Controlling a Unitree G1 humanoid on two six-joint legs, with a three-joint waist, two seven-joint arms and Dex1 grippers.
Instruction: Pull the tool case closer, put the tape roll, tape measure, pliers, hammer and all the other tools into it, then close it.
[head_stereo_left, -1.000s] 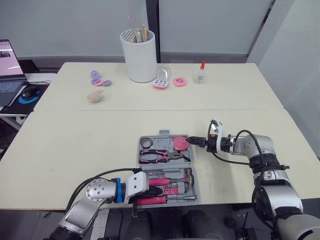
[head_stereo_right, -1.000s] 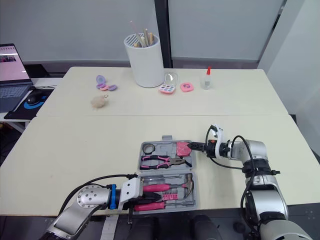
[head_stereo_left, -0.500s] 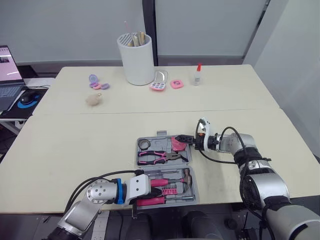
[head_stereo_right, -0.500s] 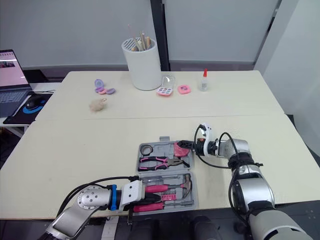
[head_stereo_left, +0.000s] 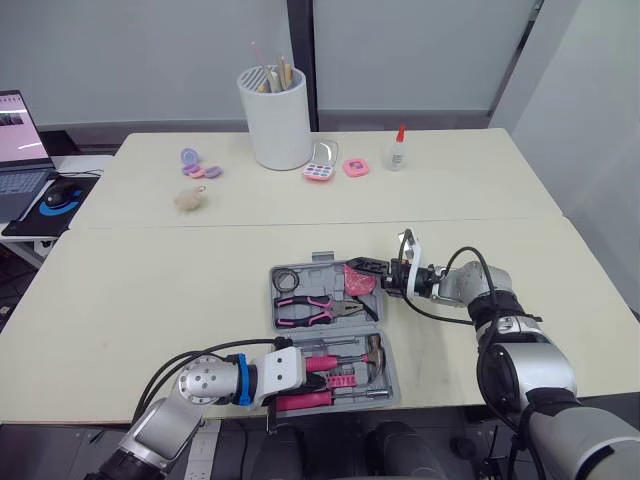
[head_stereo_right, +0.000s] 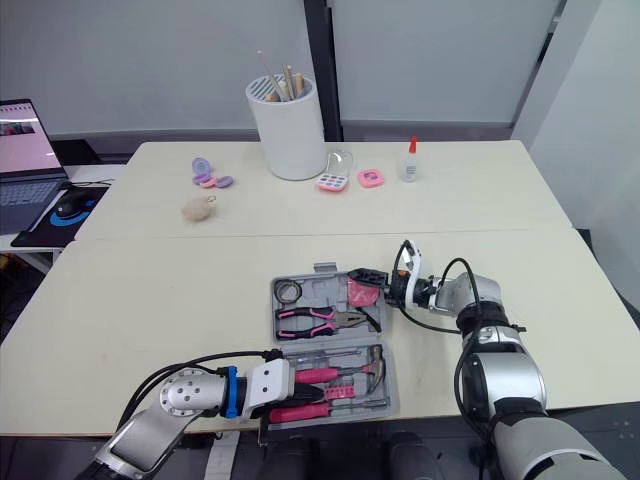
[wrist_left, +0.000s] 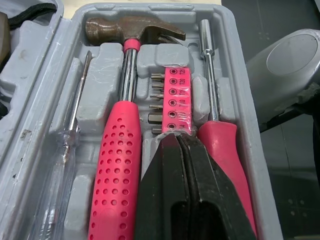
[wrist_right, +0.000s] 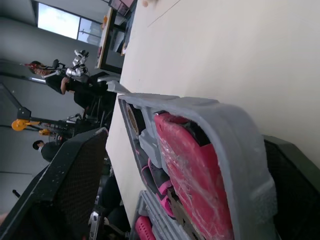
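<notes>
Cream tables (head_stereo_left: 150, 290) fill the frame, with the open case (head_stereo_left: 318, 282) at lower centre. At right of centre the right gripper (head_stereo_left: 372, 268) has its fingers spread, the lid's right rim between them, next to the tape measure (head_stereo_left: 357, 281). Left of that in the lid lie the pliers (head_stereo_left: 315, 309) and tape roll (head_stereo_left: 288, 281). At lower left the left gripper (wrist_left: 176, 139) is clenched on nothing, its tip at the bit holder's (wrist_left: 172, 97) end, between the hammer (wrist_left: 125, 100) and a pink driver (wrist_left: 212, 100). A white cup (head_stereo_left: 272, 115) stands at upper centre and a laptop (head_stereo_left: 18, 125) at the far left edge.
</notes>
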